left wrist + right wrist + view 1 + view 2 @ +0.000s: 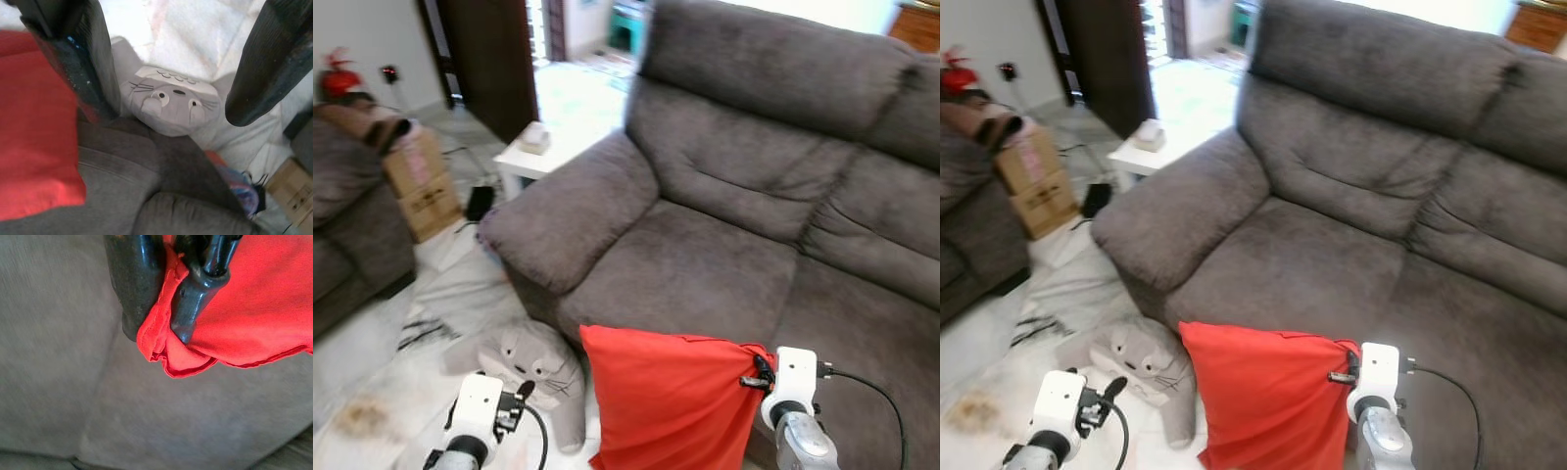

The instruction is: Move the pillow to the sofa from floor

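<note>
The right claw (159,330) is clenched on a corner of the red pillow (671,401), the fabric bunched and pinched between its two black fingers (198,298). In the head views that corner sits up at the front edge of the sofa (724,264) seat, while the rest of the pillow hangs down across the sofa's front, upright and leaning against it, its upper edge level with the seat cushion. Behind the pinched corner the right wrist view shows grey seat fabric and a seam between cushions.

The left claw (171,63) is released, its fingers spread wide with nothing between them. It is low at the left of the pillow, and between its fingers the wrist camera looks at a grey plush toy (533,367) with a whiskered face, lying on the floor (372,362) against the foot of the sofa armrest. The pillow's red edge lies just beside one of the left fingers; whether they touch cannot be told.

Farther off, a white cloth (460,284) lies on the floor by the plush toy, a cardboard box (421,181) stands beside a second grey sofa (342,225), and a small white desk (548,152) carries a tissue box (533,138) beyond the armrest.
</note>
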`<state>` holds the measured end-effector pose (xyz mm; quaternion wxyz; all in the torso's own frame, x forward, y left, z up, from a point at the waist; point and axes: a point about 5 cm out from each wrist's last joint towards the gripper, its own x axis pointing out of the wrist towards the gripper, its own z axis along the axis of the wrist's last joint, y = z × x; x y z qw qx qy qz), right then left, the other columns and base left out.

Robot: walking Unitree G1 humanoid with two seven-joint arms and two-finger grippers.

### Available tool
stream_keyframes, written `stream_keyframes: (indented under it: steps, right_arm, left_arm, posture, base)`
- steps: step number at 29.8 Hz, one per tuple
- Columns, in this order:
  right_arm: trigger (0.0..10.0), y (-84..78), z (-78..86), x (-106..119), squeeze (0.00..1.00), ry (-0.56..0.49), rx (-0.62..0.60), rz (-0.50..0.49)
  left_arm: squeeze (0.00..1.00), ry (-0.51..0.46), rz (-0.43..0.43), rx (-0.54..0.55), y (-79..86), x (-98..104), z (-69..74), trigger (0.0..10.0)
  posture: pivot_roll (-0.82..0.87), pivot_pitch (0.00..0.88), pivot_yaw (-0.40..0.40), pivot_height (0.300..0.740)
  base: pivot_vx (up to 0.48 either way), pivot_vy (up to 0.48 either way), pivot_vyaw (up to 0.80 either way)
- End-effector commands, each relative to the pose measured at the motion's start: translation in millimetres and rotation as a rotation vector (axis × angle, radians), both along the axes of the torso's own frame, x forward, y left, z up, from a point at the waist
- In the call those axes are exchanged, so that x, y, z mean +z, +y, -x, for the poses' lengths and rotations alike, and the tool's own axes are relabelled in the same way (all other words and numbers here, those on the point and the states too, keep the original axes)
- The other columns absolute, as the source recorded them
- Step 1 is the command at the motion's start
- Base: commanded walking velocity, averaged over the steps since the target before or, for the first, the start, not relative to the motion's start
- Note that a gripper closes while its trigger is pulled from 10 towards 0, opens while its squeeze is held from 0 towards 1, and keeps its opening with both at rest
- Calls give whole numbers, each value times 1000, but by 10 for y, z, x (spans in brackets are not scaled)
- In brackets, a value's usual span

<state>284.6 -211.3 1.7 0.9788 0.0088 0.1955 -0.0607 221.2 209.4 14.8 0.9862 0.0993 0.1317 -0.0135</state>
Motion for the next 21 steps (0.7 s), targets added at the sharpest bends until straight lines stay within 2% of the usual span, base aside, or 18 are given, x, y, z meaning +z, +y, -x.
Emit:
stream_keyframes:
  steps: [1, 4, 6, 7, 8, 10, 11, 14, 15, 17, 18, 20, 21]
  right_arm:
    - [10000, -103, -102, 163, 0, -83, -31, 35]
    - [10000, -93, -104, 160, 0, -82, -22, 27]
    - [10000, 17, -109, 150, 0, -87, 81, -6]
    - [10000, 17, -109, 150, 0, -87, 81, -6]
    - [10000, 116, -105, 132, 0, -77, 178, -27]
    - [10000, 153, -101, 122, 0, -69, 216, -34]
    - [10000, 231, -87, 105, 0, -52, 326, -30]
    - [10000, 284, -73, 95, 0, -30, 441, 3]
    - [10000, 318, -68, 101, 0, -21, 520, 18]
    - [10000, 346, -60, 102, 0, -12, 586, 25]
    - [10000, 374, -52, 111, 0, -3, 668, 53]
    - [10000, 382, -49, 116, 0, -3, 696, 66]
    - [10000, 411, -40, 138, 0, -7, 782, 83]
  left_arm:
    - [0, 4, 23, -5, -24, -8, 13, 10000]
    - [0, 3, 33, -26, -37, 5, 5, 10000]
    - [0, 27, 69, -88, -68, 16, -3, 10000]
    - [0, 27, 69, -88, -68, 16, -3, 10000]
    - [0, 55, 87, -156, -92, 18, 4, 10000]
    - [0, 68, 93, -187, -102, 20, 10, 10000]
    - [0, 87, 77, -266, -111, 45, 18, 10000]
    - [0, 106, 29, -351, -91, 88, 19, 10000]
    - [0, 126, 1, -408, -77, 108, 17, 10000]
    - [0, 136, -15, -451, -76, 120, 17, 10000]
    - [0, 154, -13, -509, -89, 132, 31, 10000]
    - [0, 163, -8, -528, -94, 134, 37, 10000]
    - [0, 191, -7, -590, -107, 143, 54, 10000]
  posture:
    - [167, 108, -22, 740]
    - [167, 108, -22, 740]
    - [165, 105, -20, 740]
    - [165, 105, -20, 740]
    - [160, 101, -18, 740]
    - [160, 101, -18, 740]
    - [157, 96, -16, 740]
    - [152, 91, -12, 740]
    - [151, 87, -11, 740]
    - [152, 81, -8, 740]
    - [149, 79, -7, 740]
    - [149, 79, -7, 740]
    - [142, 72, -6, 740]
  base:
    - [0, 0, -788]
    - [0, 0, -788]
    - [0, 0, -694]
    - [0, 0, -600]
    - [0, 0, 0]
    - [0, 0, 0]
    - [0, 0, 0]
    - [0, 0, 0]
    - [0, 0, 0]
    - [0, 0, 0]
    - [0, 0, 0]
    - [0, 0, 0]
    - [0, 0, 0]
